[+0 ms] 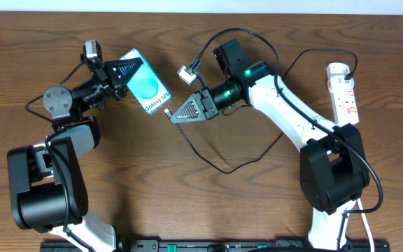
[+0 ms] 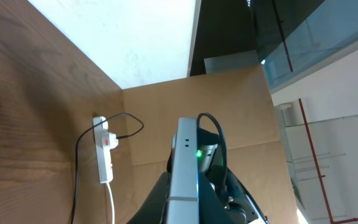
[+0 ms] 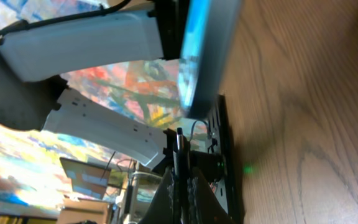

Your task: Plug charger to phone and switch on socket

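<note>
Your left arm is folded at 9 o'clock on the table (image 1: 208, 210), with the forearm reaching up toward 10 o'clock. Your left gripper (image 1: 126, 70) is clamped on the upper end of the phone (image 1: 147, 91). The blue screen faces up and the free end points toward 4 o'clock. In the left wrist view the phone (image 2: 182, 168) stands edge-on between the fingers.

Your right arm stretches from 4 o'clock in to the centre, and the right gripper (image 1: 175, 115) points toward 9 o'clock. Its jaws are pinched narrow on the charger (image 1: 221, 171) just behind the plug. In the right wrist view the plug tip (image 3: 179, 140) sits just below the phone's end (image 3: 204, 56), and a sliver of gap shows between them.

The cable loops loosely toward 5 o'clock. The power strip (image 1: 345, 91) lies at 2 o'clock, well apart from both grippers, with a black cable at its far end.
</note>
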### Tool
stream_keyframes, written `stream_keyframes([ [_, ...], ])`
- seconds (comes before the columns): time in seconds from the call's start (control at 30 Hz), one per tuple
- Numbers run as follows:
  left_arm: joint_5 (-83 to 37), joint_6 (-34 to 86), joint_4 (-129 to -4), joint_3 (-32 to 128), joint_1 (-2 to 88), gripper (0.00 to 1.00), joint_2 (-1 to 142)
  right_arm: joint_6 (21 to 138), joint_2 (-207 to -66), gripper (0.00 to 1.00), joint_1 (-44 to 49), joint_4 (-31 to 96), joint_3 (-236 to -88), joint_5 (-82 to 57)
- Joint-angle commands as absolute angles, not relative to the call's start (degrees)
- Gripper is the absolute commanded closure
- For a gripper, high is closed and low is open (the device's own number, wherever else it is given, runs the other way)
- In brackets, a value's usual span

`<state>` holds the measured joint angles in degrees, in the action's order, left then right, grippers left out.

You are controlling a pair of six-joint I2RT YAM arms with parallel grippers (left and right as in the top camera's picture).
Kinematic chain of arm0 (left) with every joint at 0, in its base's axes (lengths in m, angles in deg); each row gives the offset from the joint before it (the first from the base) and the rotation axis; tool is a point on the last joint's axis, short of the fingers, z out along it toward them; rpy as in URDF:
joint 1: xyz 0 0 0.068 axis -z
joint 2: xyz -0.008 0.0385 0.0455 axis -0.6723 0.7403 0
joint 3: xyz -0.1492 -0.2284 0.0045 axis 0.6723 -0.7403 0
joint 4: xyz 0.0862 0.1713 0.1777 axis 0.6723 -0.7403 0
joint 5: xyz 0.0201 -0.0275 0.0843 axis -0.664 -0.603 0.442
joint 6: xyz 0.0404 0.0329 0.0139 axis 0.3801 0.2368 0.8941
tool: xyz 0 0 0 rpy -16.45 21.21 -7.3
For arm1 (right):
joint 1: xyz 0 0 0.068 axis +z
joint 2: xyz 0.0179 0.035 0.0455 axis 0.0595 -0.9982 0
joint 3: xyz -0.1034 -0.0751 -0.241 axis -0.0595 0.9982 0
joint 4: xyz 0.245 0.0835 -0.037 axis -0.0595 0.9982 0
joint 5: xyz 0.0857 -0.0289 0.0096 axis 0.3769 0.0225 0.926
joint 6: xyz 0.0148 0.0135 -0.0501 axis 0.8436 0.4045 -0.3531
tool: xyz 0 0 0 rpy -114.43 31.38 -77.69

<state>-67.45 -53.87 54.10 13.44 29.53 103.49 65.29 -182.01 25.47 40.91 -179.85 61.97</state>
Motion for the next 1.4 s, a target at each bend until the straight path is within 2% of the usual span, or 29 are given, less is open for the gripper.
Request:
stream_keyframes([
  [0.0,-67.4,-54.8,55.0,14.1,29.1,0.93,103.1,66.6,-182.3,0.99,25.8,39.7,-179.6,64.8],
  [0.33,-69.4,-54.3,52.8,14.1,29.1,0.93,103.1,69.3,-182.3,0.99,27.0,39.6,-179.6,59.3],
  [0.9,-69.7,-53.2,52.6,14.1,29.1,0.93,103.1,70.1,-182.3,0.99,27.3,39.6,-179.6,58.1],
  [1.37,-70.5,-48.2,47.2,14.1,29.1,0.93,103.1,70.1,-182.3,0.99,27.3,39.4,-179.6,58.1],
])
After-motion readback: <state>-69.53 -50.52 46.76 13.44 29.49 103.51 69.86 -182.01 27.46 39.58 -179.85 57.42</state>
